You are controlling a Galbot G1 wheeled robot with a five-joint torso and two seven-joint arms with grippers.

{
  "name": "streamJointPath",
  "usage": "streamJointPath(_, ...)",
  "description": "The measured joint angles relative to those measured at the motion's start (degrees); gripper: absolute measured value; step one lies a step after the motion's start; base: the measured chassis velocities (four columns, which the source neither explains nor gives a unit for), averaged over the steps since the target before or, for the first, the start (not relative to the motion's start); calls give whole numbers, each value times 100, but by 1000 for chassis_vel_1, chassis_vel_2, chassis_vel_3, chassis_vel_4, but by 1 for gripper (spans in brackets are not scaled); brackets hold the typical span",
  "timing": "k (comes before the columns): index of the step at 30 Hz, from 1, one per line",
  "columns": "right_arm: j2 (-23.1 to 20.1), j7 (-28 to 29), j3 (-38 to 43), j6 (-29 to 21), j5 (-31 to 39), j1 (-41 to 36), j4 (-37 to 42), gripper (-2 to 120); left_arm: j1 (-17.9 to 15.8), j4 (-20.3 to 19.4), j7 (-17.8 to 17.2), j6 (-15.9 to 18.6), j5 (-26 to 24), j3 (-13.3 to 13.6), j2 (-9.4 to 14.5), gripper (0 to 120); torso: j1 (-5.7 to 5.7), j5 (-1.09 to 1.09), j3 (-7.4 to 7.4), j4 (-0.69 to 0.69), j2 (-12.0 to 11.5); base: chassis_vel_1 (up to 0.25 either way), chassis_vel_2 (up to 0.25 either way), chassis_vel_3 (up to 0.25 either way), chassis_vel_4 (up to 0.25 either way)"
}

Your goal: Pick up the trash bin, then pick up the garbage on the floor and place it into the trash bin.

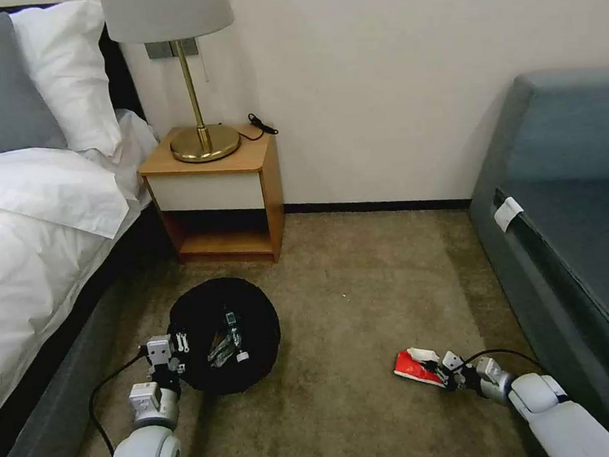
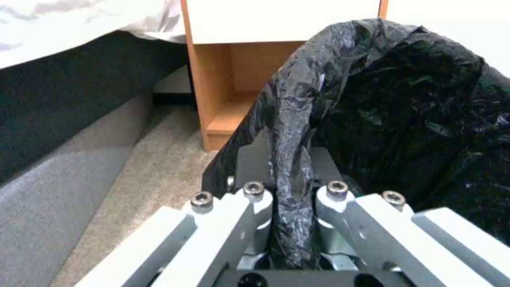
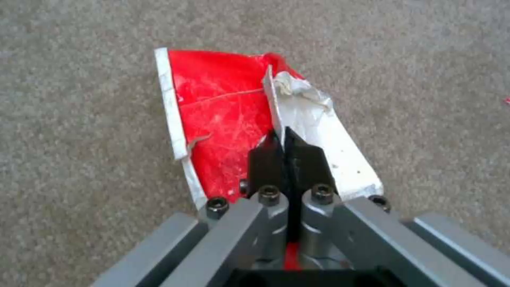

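Currently my left gripper (image 1: 179, 347) sits lower left of the head frame, forearm rising from the bottom edge, wrist bent toward the trash bin (image 1: 225, 335). Fingers clamped narrow on the bin's rim with the black bag (image 2: 289, 159) bunched between them; left wrist view shows the crinkled plastic pinched tight between the two fingertips (image 2: 254, 191). Bin is left of centre on the carpet (image 1: 351, 411), just below the wooden nightstand (image 1: 215, 194), beside the bed (image 1: 25, 234). Mouth faces the camera, some litter (image 1: 228, 340) visible inside, can't identify items.

My right gripper (image 1: 438, 368) is lower right of the head frame, arm stretched in from the bottom right corner, low near the floor, pointing left. Fingers closed on the red snack packet (image 1: 417, 368); right wrist view shows the black pads (image 3: 265, 159) pressed together on an upright fold where the red side (image 3: 218, 115) meets the silver inner side. Packet lies on or just above the carpet, can't tell if lifted. It's well apart from the bin, near the grey sofa (image 1: 577, 231) on the right edge.
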Motion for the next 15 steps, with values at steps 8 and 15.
streamJointPath(8, -36, -6, 64, 23, 179, 3, 116, 0, -3, 5, 17, -12, 0, 7, -4, 4, 0, 0, 0, 0, 0, 0, 0, 0, 0)
streamJointPath(15, -38, 14, 138, 24, 513, 31, 512, 0, -5, -1, 22, -12, 1, 30, 0, 4, 0, 0, 0, -1, 0, 0, 0, 0, 0)
